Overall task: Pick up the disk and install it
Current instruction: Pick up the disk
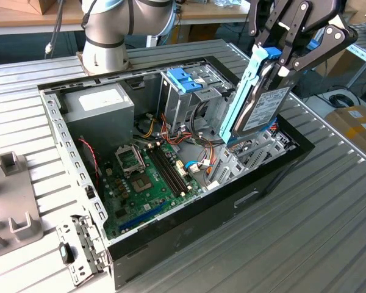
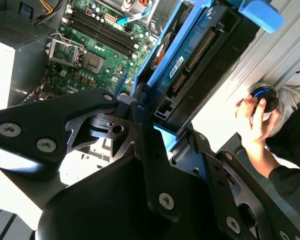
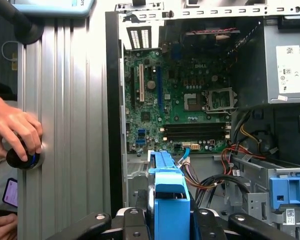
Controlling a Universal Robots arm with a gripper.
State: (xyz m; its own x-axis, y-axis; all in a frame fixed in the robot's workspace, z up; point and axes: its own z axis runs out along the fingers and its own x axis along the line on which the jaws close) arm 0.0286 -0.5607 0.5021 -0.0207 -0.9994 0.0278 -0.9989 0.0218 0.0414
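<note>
Jaws are clamping the disk (image 1: 265, 105) at its upper end, one on each side. They are holding it steeply tilted, label facing the exterior view's right. Its light-blue carrier rail (image 1: 241, 91) is running down the edge nearer the case's middle. The disk's lower end is dipping toward the drive bay cage (image 1: 244, 152) at the case's corner on the exterior view's right; whether it is touching the metal cannot be told. In the first wrist view the disk (image 3: 167, 172) is showing edge-on above the bays, with the deeper-blue latch (image 3: 289, 190) sitting off to one side. The open computer case (image 1: 256, 195) is lying on the ribbed metal desk (image 1: 305, 244), exposing its green motherboard (image 1: 149, 183) and grey power supply (image 1: 100, 107). In the second wrist view a person's hand (image 2: 252, 120) is resting on a round black knob (image 2: 264, 97) on the desk beside the case.
</note>
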